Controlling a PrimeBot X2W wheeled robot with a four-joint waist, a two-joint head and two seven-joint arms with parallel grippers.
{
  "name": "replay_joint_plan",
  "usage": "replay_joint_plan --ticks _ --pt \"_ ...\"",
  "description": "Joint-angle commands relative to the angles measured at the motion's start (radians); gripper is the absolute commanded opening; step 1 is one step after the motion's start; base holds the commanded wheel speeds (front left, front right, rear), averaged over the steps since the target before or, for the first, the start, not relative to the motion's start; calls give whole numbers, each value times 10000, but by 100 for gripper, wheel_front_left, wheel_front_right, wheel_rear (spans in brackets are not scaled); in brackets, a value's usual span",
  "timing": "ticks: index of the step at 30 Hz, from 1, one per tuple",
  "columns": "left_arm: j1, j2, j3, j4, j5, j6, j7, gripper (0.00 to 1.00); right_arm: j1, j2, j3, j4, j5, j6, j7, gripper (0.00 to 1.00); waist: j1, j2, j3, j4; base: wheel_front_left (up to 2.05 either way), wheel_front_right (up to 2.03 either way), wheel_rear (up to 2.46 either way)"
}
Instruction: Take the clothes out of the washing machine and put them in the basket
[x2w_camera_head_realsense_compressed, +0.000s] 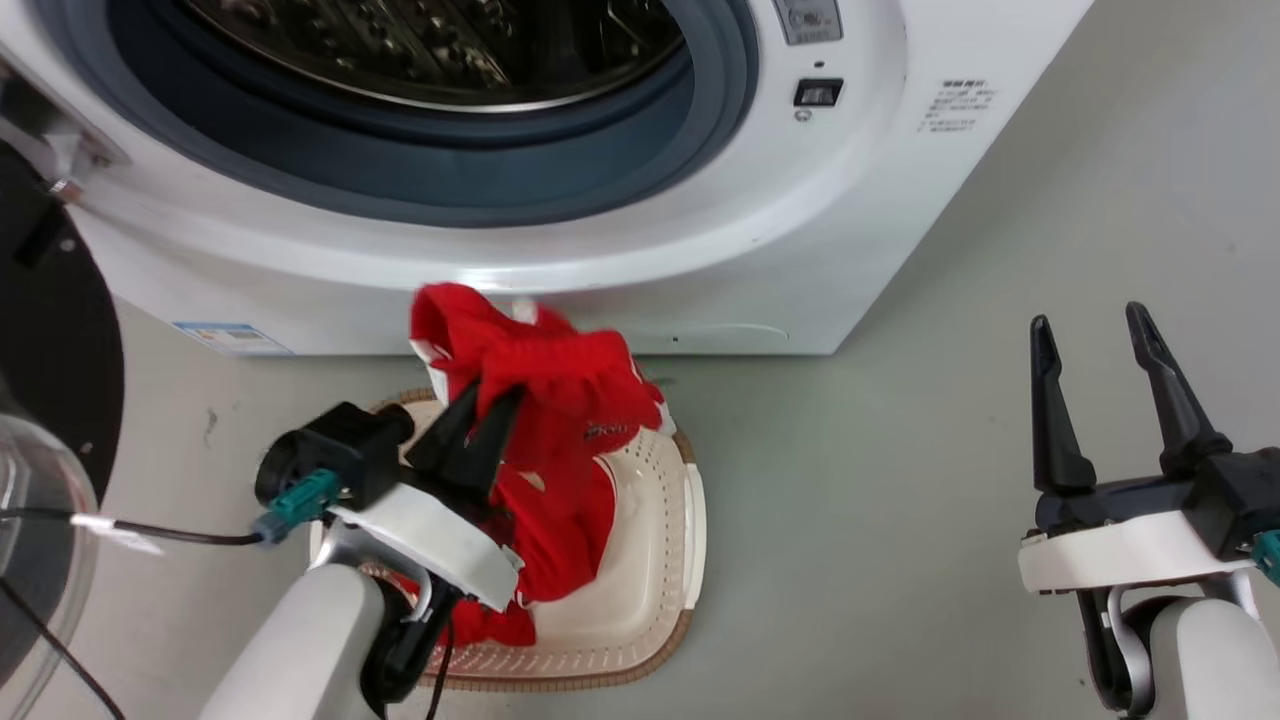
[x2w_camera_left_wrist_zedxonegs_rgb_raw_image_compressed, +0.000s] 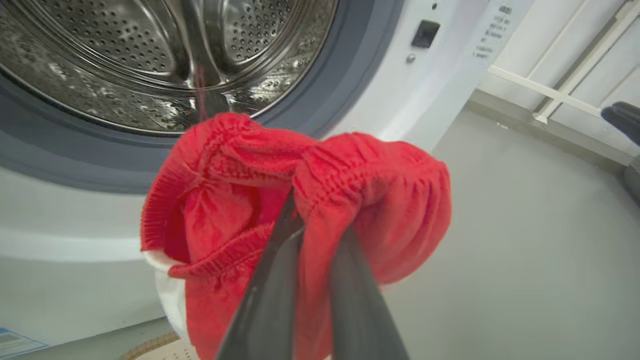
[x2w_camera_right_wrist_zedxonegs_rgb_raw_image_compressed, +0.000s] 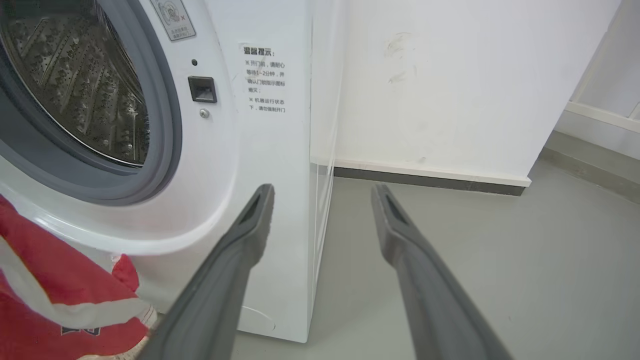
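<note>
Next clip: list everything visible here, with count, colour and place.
white front-loading washing machine: one, white, straight ahead.
perforated steel drum: one, shiny, inside its porthole.
black-framed glass door: one, open, far left.
cream perforated plastic basket with brown rim: one, on floor before machine.
soft red fabric clothes with white parts: one bunch, hanging into the basket.
grey floor: one, all around.
left gripper: one, dark, shut on the clothes.
right gripper: one, dark, open, lower right.

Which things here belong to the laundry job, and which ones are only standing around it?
Part of the job: clothes, held by the left gripper; basket; washing machine.

Only around: right gripper, open and empty; black cable; wall; floor.
</note>
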Motion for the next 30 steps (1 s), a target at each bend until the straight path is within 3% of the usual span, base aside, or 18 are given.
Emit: replay_joint_plan --ticks 1,14,30 --pt "-218 41 -97 108 0 -4 26 0 -171 2 15 -60 -123 -10 -20 100 1 -1 406 -141 0 0 0" --pt "-1611 253 -2414 3054 -412 -26 287 0 -1168 6 -26 -591 187 -10 -20 100 1 -1 2720 -1081 0 0 0" --pt "-4490 429 -4401 7331 -1077 -28 -14 0 -1622 6 276 -1074 689 -11 -20 100 1 -1 4897 -2193 0 0 0"
